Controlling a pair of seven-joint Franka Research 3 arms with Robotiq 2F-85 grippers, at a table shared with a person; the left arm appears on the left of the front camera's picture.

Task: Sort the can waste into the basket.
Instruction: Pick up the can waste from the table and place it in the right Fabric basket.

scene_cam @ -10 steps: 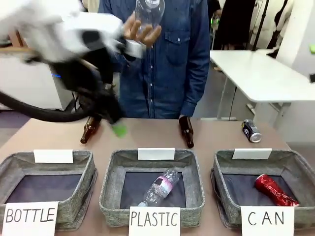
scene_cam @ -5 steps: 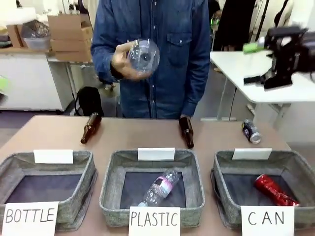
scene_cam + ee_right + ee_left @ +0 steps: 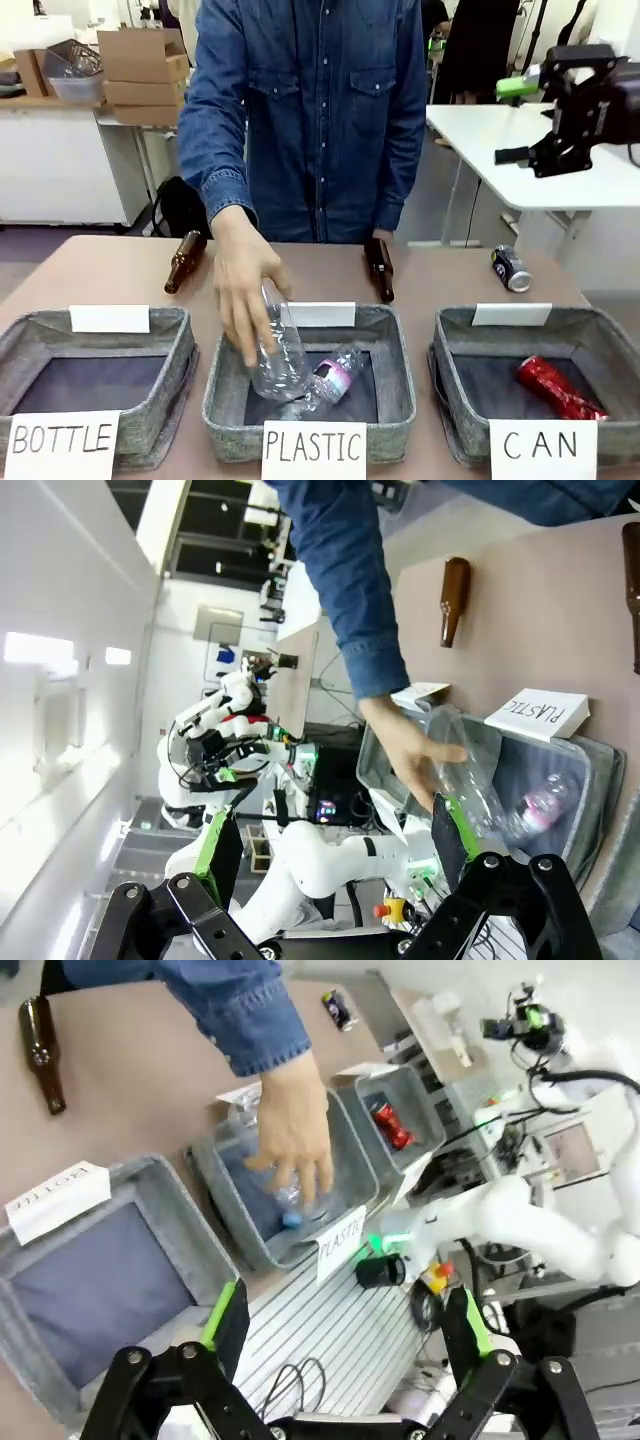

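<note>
Red can [image 3: 558,386] lies on its side in CAN bin [image 3: 452,335], approx 4 o'clock on the bin floor, so that one looks done. Blue can [image 3: 511,267] is out on the table [image 3: 120,270], also on its side, just past the bin's far rim at 12 o'clock. It's well apart from the brown bottle [image 3: 379,268] at its 9 o'clock. R gripper [image 3: 512,122] hangs high, approx 12 o'clock from blue can, jaws wide apart w/ nothing btw them. Its wrist view [image 3: 330,845] shows the same. L gripper [image 3: 345,1320] is likewise spread wide & empty, up over the robot's side of the bins. A person's hand [image 3: 240,285] holds a clear bottle [image 3: 277,355] down in PLASTIC bin [image 3: 395,345], which isn't can work, so best stay clear of it. Handling, my guess: blue can is prob. empty, so very light. It's thin-walled, so it'll dent if squeezed hard, and it's smooth & round, so it'll roll or squirt out if nudged off-centre. Best hold is from above, pads across the body at mid-length and square to its axis, w/ a gentle close. Avoid the rims & ends. Drop is short, into the bin at 6 o'clock from the can. Nothing fragile.
</note>
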